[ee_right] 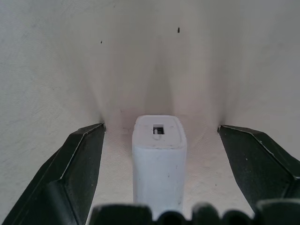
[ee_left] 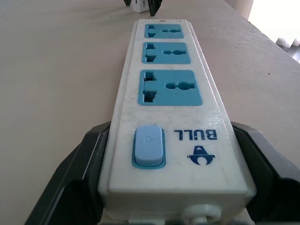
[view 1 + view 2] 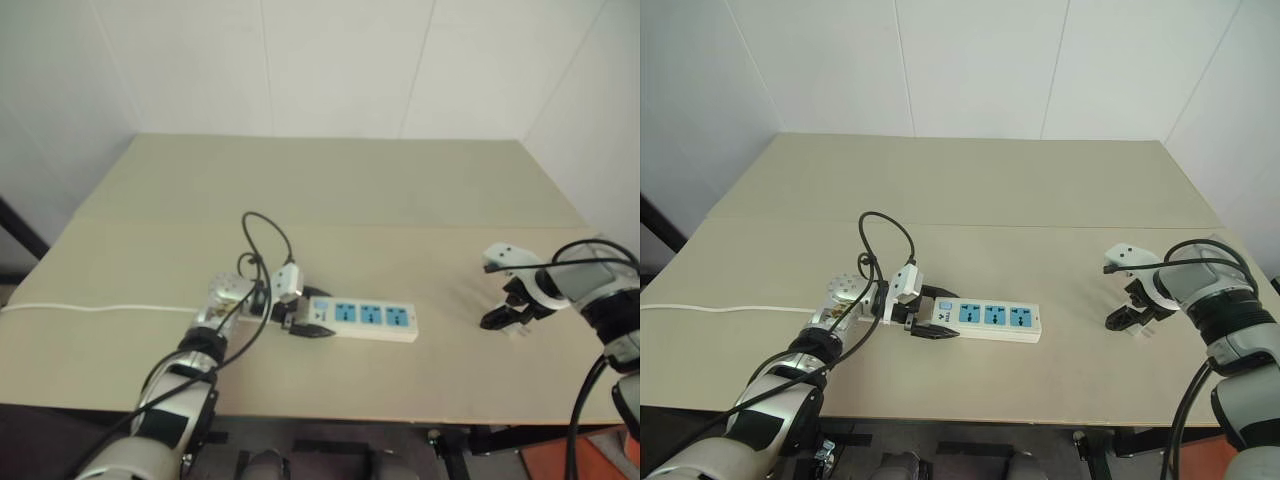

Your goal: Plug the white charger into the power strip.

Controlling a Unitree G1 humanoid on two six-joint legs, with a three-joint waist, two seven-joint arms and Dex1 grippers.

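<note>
You had the strip (image 3: 372,319) lying flat on the counter (image 3: 340,190), low and a little right of centre in the left eye frame, its long axis running left to right. Three blue socket faces sat in a row along its top, with a pale blue switch (image 2: 149,146) at the left end. Your left pincer (image 3: 303,323) was clamped on that switch end: in the left wrist frame its two black fingers (image 2: 79,180) pressed against both long sides of the strip, one on each side. A thin white cord (image 3: 90,308) ran from behind that arm to the left edge of the frame.

The charger (image 1: 158,161) stood on the counter well to the right of the strip, in the lower right part of the left eye frame. Your right pincer (image 3: 508,322) pointed steeply down over it with its jaws spread wide. In the right wrist frame the charger sat in the middle of the gap, upright, with a small slot showing in its upper face, and bare counter showed between it and each black finger (image 1: 75,164). Neither finger touched it there. In the left wrist frame you could make out the charger (image 2: 139,5) as a small white block at the top edge, beyond the strip's far end.
</note>
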